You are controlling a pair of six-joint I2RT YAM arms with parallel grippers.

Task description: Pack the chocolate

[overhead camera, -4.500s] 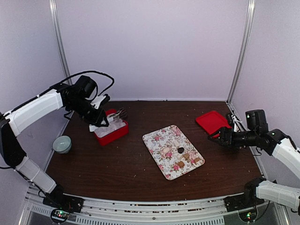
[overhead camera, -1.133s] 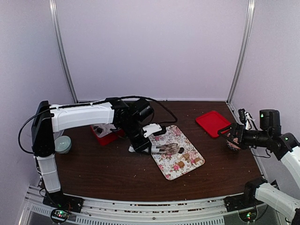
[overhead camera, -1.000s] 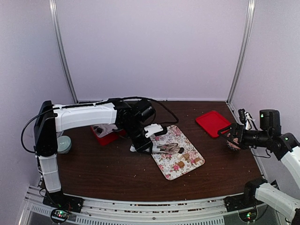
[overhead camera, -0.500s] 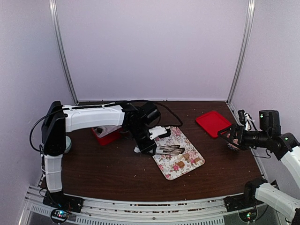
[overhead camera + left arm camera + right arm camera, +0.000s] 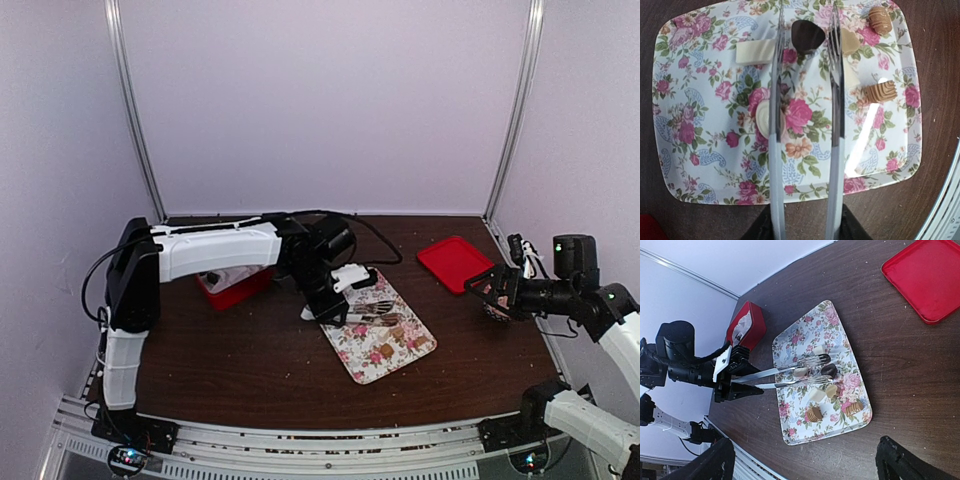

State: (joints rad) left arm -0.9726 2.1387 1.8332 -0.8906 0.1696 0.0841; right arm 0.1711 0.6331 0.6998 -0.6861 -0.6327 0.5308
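Observation:
Several small chocolates lie on the floral tray [image 5: 700,150]: a dark one [image 5: 806,36], two tan ones [image 5: 880,19] [image 5: 881,91] and pale ones [image 5: 756,51]. My left gripper [image 5: 805,231] is shut on metal tongs [image 5: 776,125]. The tong arms stand apart and reach over the tray, with their tips on either side of the dark chocolate [image 5: 828,370]. In the top view the left gripper [image 5: 335,297] hangs at the tray's left edge. My right gripper [image 5: 487,290] hovers open and empty at the right side of the table.
A red box [image 5: 235,288] with white paper inside stands behind the left arm. Its red lid [image 5: 455,262] lies flat at the back right, close to the right gripper. White walls and metal posts enclose the table.
The left arm has carried the tongs rightwards over the tray, and the tong arms have spread a little around the dark chocolate. The right arm has moved a little.

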